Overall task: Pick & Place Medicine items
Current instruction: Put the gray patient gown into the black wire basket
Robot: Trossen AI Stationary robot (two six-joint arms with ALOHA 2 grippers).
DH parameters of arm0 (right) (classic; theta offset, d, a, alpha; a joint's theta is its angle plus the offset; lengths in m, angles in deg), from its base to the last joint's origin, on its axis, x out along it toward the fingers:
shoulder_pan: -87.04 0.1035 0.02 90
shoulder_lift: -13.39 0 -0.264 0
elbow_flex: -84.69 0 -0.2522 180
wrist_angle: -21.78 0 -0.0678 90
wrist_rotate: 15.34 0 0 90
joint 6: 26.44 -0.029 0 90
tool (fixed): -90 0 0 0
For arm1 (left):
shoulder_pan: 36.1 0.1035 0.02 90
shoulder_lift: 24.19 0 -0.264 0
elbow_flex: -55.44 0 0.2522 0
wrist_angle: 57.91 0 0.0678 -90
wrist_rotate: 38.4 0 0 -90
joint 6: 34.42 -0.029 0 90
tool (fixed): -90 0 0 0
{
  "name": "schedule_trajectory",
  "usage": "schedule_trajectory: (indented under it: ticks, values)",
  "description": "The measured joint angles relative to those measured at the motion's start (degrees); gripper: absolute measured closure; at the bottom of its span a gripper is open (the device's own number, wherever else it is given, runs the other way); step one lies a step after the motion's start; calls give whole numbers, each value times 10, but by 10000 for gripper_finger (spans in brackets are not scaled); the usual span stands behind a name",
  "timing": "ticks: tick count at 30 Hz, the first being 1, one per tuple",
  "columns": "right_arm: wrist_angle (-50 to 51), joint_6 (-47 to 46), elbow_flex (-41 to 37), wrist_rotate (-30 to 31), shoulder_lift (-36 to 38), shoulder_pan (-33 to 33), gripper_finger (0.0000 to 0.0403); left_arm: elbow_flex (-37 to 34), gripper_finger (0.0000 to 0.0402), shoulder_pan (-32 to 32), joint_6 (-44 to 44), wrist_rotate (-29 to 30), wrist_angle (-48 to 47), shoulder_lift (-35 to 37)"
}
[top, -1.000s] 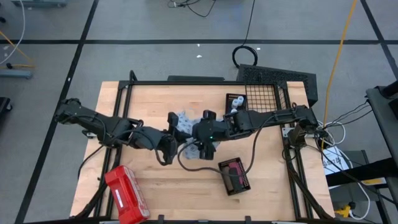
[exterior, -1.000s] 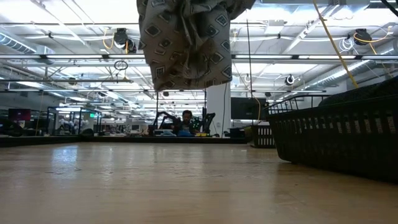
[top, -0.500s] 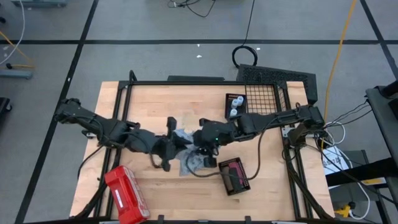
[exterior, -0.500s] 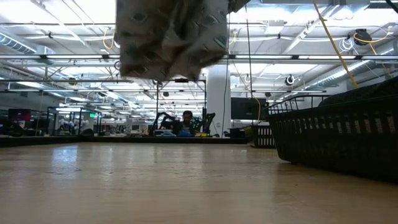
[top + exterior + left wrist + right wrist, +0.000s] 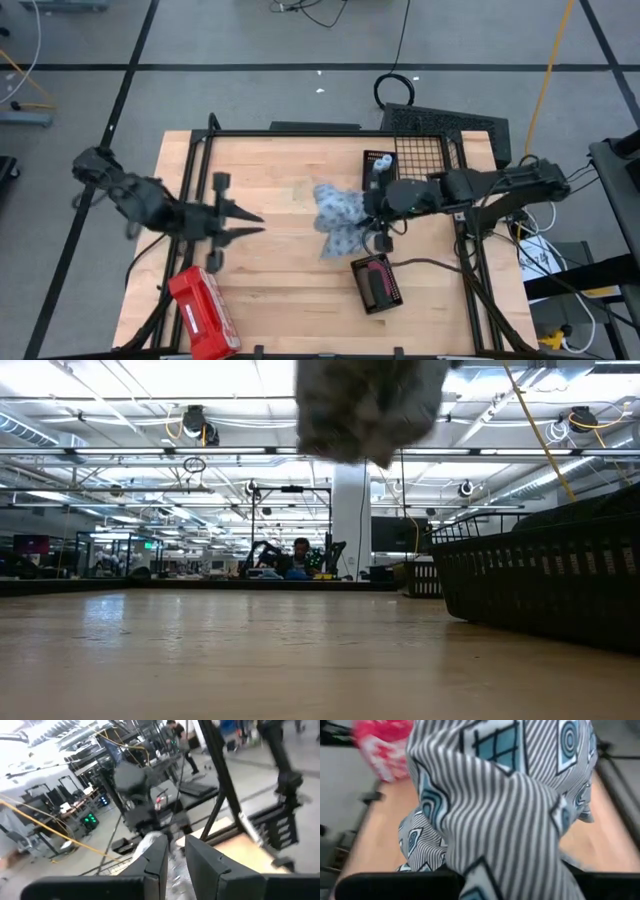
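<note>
While our right gripper (image 5: 372, 215) holds the blue-white patterned cloth (image 5: 337, 219) aloft mid-table, left gripper (image 5: 250, 223) gaping empty well left, the tiny white round bottles (image 5: 378, 163) sit just far-right, nearest the right arm.

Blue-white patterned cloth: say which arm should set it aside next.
Right. The right tool is already shut on the blue-white patterned cloth, holding it above the wooden table. The left tool is open, empty and well off toward the red plastic case.
</note>
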Motion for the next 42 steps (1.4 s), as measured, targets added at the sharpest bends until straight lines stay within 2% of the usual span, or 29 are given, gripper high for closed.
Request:
schedule_trajectory:
  ticks: [4, 8, 12, 15, 18, 23, 26, 29, 33, 37, 42]
  values:
    - [3, 4, -56, 53, 86, -12, 338, 0, 326, -5, 59, -1, -27, 35]
    - [16, 4, -109, 109, 177, -36, 338, -1, 325, -4, 76, 1, -70, 67]
    - [35, 21, -143, 199, 242, -85, 338, -1, 325, -4, 107, 8, -111, 91]
    - [37, 87, -157, 278, 280, -132, 338, -1, 325, -4, 119, 11, -127, 94]
    - [40, 187, -177, 325, 295, -181, 338, -2, 325, -4, 118, 10, -136, 93]
    - [36, 336, -226, 322, 290, -278, 338, -2, 325, -2, 118, 10, -147, 83]
    - [10, 398, -280, 332, 275, -333, 338, -2, 325, 4, 116, 10, -147, 74]
    - [-75, 453, -353, 363, 259, -379, 338, -2, 325, 11, 116, 11, -147, 68]
    - [-237, 535, -453, 401, 240, -428, 338, -2, 325, 25, 119, 10, -148, 64]
    - [-320, 557, -521, 387, 227, -458, 338, -2, 325, 34, 129, 11, -150, 65]
    - [-314, 548, -574, 346, 224, -476, 338, -2, 325, 35, 131, 10, -151, 65]
